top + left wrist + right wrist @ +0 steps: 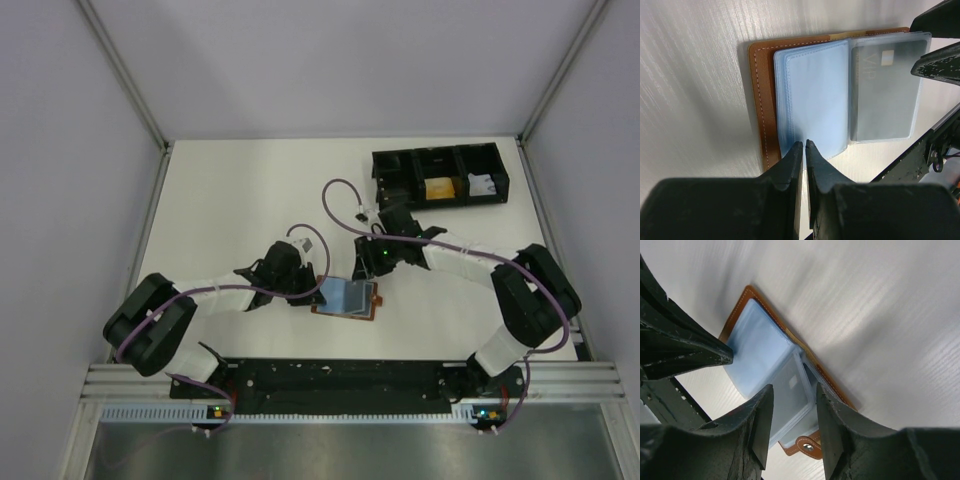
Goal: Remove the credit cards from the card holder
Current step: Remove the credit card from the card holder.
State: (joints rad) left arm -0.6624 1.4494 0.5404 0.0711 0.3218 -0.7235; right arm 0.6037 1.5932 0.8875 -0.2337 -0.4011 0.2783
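The brown card holder [348, 297] lies open on the white table between my two grippers, its blue plastic sleeves [812, 95] spread out. A grey credit card [885, 90] sits inside the clear sleeve on the far page. My left gripper [804, 145] is closed to a thin slit on the near edge of the blue sleeve. My right gripper [794, 387] is open and hovers over the card's sleeve [790, 390], one finger on each side and neither touching it. The holder's closure tab [807, 446] shows below. My right fingers [940, 65] reach in at the far page's outer edge.
A black three-compartment tray [440, 175] stands at the back right, with an orange item [437, 188] and a white item [482, 184] in it. White walls with metal rails close in the table on both sides. The arm bases sit on the near rail.
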